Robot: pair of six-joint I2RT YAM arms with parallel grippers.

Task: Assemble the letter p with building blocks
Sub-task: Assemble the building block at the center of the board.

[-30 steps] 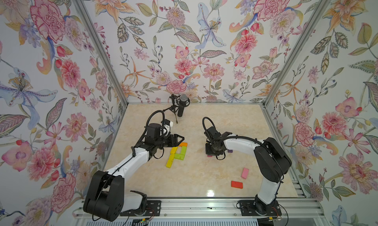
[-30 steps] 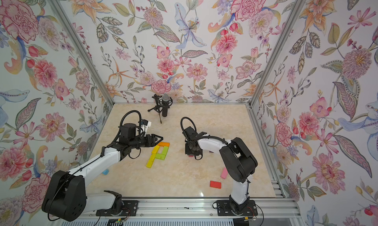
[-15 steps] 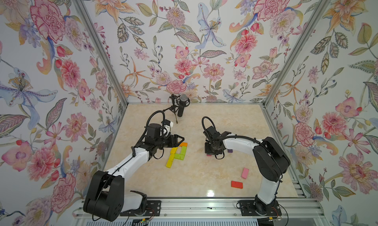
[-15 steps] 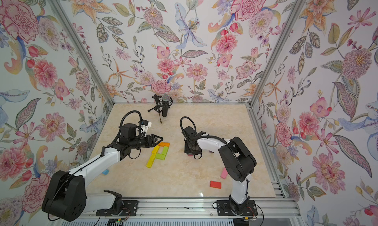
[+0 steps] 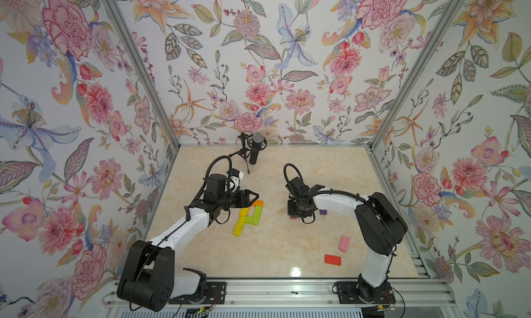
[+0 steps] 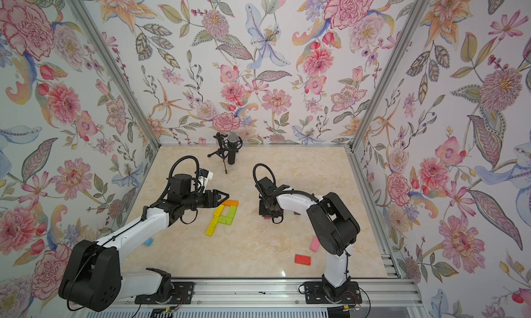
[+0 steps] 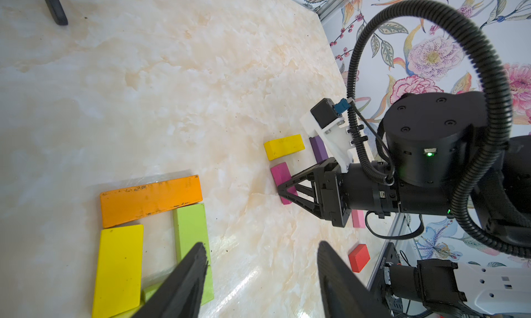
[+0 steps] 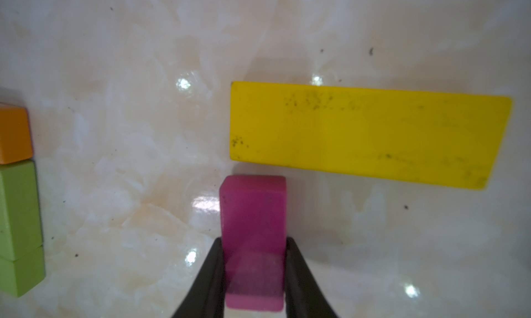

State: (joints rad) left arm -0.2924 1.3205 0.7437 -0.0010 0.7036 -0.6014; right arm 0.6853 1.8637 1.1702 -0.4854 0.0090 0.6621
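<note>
Letter p (image 5: 249,216) reads near-complete on worktop (image 5: 287,164): orange bar (image 7: 150,200) on top, yellow stem (image 7: 119,267), lime green blocks (image 7: 191,230) closing bowl.
L hand (image 7: 261,244) spread, empty, over bowl.
R hand (image 8: 253,239) pinching magenta block (image 8: 253,216), flat on worktop, well apart from p.
Judged left: final check; magenta's role unclear.
Spare yellow bar (image 8: 367,132), red block (image 5: 332,259) unused.

Floral-papered walls (image 5: 258,57), aluminium corner posts (image 5: 140,72); glossy beige marble floor (image 5: 287,244)
</note>
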